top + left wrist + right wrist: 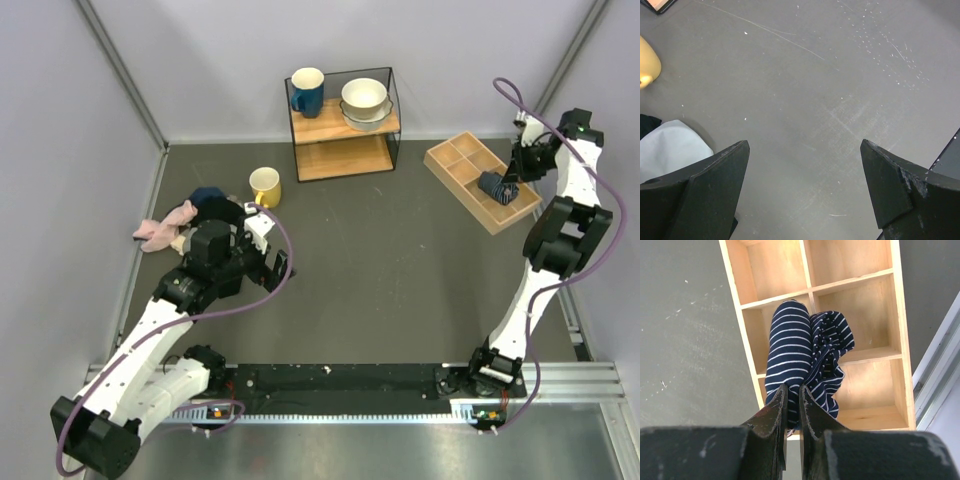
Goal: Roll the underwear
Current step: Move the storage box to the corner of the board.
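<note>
The underwear (805, 350), navy with thin white stripes, hangs as a bundled roll from my right gripper (793, 388), which is shut on its fabric. It dangles just above the wooden divided tray (870, 315). From above, the bundle (498, 187) shows over the tray (455, 160) at the right rear of the table. My left gripper (805, 150) stands open over bare grey table with nothing between its fingers; in the top view it (265, 262) sits left of centre.
A yellow mug (265, 186) stands near the left arm, with pink cloth (160, 228) and dark cloth (210, 203) beside it. A wire shelf (343, 125) holds a blue mug and bowls at the back. A white cloth (670, 147) lies left of the left fingers.
</note>
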`<act>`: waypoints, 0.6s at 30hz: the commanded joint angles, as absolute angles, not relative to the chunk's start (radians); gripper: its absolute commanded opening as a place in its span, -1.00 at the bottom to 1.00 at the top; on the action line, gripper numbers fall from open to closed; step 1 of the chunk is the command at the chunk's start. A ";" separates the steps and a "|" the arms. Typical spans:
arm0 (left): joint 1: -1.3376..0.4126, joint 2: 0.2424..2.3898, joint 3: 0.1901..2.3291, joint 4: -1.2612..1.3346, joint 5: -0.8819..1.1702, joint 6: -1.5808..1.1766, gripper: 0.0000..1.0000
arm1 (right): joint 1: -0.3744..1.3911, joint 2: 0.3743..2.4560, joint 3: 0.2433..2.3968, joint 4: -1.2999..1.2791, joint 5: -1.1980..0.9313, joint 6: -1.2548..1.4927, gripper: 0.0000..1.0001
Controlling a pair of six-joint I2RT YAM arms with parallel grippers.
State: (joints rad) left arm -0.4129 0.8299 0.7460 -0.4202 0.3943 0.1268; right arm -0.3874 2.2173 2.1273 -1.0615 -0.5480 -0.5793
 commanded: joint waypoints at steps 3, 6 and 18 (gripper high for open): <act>-0.405 0.838 0.741 -0.397 0.388 0.137 0.97 | -0.370 2.204 2.177 -0.994 -0.569 -0.528 -1.00; -0.403 0.838 0.742 -0.396 0.393 0.137 0.97 | -0.361 2.200 2.175 -0.996 -0.560 -0.534 -1.00; -0.402 0.835 0.742 -0.397 0.400 0.135 0.97 | -0.347 2.109 2.027 -0.852 -0.517 -0.336 -1.00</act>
State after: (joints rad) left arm -0.4072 0.8406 0.7441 -0.4202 0.3946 0.1272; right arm -0.3618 2.2005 2.0865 -0.9569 -0.5308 -0.4381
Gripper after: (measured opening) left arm 0.985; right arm 0.078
